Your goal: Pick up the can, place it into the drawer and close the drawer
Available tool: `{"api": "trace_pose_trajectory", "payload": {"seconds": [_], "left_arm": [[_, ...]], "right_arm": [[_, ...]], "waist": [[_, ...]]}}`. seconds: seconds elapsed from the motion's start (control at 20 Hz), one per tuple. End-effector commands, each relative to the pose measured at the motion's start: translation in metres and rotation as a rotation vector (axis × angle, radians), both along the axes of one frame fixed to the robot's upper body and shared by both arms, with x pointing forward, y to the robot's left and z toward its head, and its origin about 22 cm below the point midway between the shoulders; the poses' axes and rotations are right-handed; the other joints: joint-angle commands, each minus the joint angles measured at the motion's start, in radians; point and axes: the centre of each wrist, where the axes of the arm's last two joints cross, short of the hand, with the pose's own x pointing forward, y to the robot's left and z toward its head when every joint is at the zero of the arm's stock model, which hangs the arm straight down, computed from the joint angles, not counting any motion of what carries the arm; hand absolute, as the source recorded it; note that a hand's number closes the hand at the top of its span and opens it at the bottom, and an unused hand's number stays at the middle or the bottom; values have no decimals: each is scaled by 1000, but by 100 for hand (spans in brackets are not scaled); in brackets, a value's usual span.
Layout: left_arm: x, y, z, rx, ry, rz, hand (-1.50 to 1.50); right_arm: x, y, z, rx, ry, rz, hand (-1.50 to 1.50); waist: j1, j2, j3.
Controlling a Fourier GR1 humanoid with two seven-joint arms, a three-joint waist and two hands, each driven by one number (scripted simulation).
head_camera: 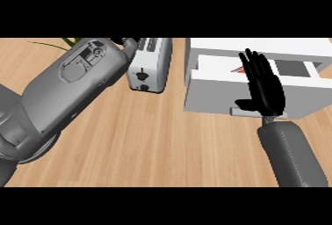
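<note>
Over the open drawer (259,70), the right hand (265,90) hangs flat, fingers (256,66) straight.

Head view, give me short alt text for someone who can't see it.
The robot's right hand, fingers straight, is held over the open white drawer at the right of a wooden counter; something red and white shows in the drawer beside the fingers. The left forearm reaches up the left side toward a silver toaster, its hand mostly hidden.

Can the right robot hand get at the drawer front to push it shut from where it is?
Probably yes: the right robot hand hangs open over the white drawer, nothing visible between them.
</note>
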Motion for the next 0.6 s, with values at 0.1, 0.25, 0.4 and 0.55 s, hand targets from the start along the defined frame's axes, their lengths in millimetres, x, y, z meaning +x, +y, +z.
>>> {"api": "trace_pose_trajectory", "payload": {"seconds": [0.1,0.25,0.4,0.55], "left_arm": [[-7,20,-1,11,25,6,-150],[-9,36,-12,11,37,0,-150],[-17,30,-10,16,37,-1,-150],[-14,53,-19,20,41,14,-150]], "right_arm": [[23,17,-20,35,20,-72,-150],[33,2,-19,37,-10,-73,-150],[48,12,-13,38,-31,-84,-150],[61,33,-6,39,-56,-83,-150]], "waist": [[14,29,27],[8,34,28],[22,36,29],[14,41,27]]}}
